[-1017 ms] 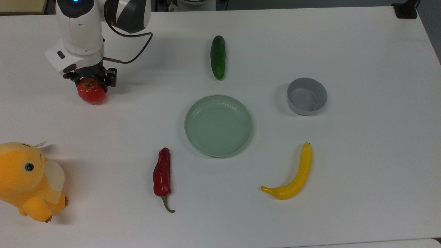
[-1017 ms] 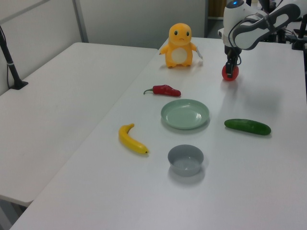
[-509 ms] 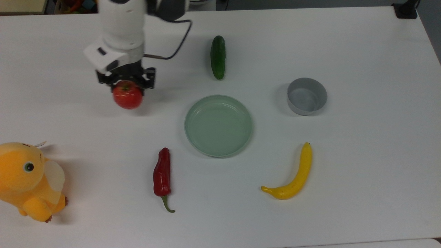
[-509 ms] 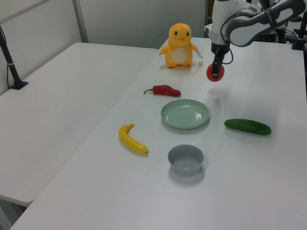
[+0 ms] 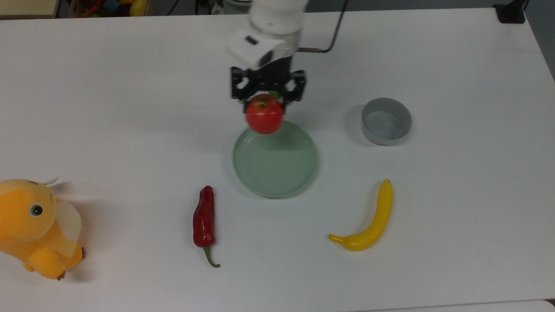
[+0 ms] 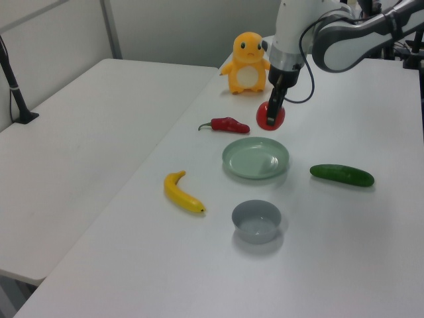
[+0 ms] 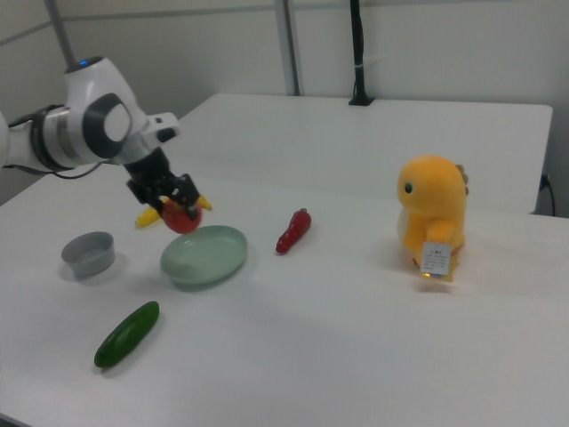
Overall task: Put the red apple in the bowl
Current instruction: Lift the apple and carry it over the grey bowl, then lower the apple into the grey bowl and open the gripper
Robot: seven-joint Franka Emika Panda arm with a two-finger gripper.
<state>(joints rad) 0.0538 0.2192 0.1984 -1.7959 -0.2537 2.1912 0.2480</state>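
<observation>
The red apple (image 5: 264,115) hangs in the air with my gripper (image 5: 265,103) shut on it from above. In the top view it is over the far rim of a pale green plate (image 5: 275,164). The left view puts the apple (image 6: 271,116) and gripper (image 6: 272,109) just beyond the plate (image 6: 256,158). The grey bowl (image 5: 386,121) stands empty on the table at the top view's right of the plate, well apart from the apple. In the right view the apple (image 7: 180,216) hangs over the plate's left rim.
A green cucumber (image 6: 342,175) lies beyond the plate, mostly hidden under my gripper in the top view. A red chili (image 5: 204,219) and a yellow banana (image 5: 368,223) lie near the table's front. An orange plush toy (image 5: 37,225) sits at the top view's left edge.
My gripper has lifted the apple and carried it toward the top view's right, from the table's far left to above the plate's far rim. Nothing else moved.
</observation>
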